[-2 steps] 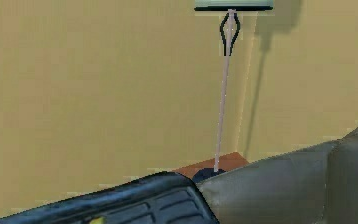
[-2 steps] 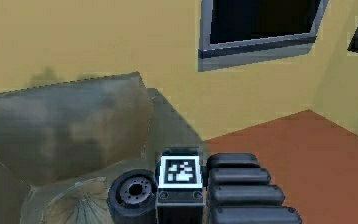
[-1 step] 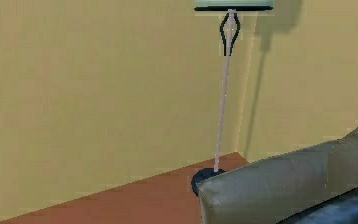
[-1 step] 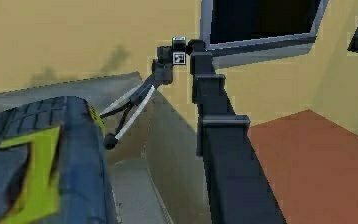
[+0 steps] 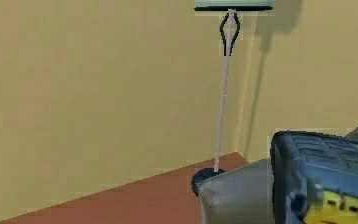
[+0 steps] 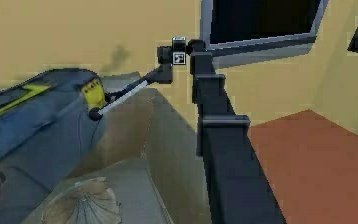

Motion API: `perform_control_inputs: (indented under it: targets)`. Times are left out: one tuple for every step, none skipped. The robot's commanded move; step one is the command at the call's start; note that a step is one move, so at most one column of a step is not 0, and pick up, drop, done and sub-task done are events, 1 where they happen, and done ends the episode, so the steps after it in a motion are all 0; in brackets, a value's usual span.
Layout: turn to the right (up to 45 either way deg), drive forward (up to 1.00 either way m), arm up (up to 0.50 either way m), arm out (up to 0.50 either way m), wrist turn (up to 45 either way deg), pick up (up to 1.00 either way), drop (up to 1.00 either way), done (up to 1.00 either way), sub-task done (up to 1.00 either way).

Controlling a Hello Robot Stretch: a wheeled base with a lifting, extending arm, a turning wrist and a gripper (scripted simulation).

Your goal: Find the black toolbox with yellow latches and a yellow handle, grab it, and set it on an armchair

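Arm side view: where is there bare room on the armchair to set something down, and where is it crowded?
Bare grey armchair surface lies between the toolbox and the arm. Red-brown floor right of the arm is bare too. Crowded: the view's left, with the toolbox at the tool, and a pale pleated cushion below.

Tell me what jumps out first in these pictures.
The big black toolbox with yellow trim dominates the arm side view's left. The claw is at its edge, and the dark arm rises up the middle. In the forward view, a slim floor lamp stands against the yellow wall.
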Motion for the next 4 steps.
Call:
perform_control_inputs:
  targets:
    - [0.0,0.0,-0.26,0.0,0.0,0.0,0.0,0.0,0.0]
    - [0.0,0.0,-0.32,0.0,0.0,0.0,0.0,0.0,0.0]
    - [0.0,0.0,0.0,0.0,0.0,0.0,1.0,0.0,0.0]
    - [0.0,0.0,0.1,0.0,0.0,0.0,0.0,0.0,0.0]
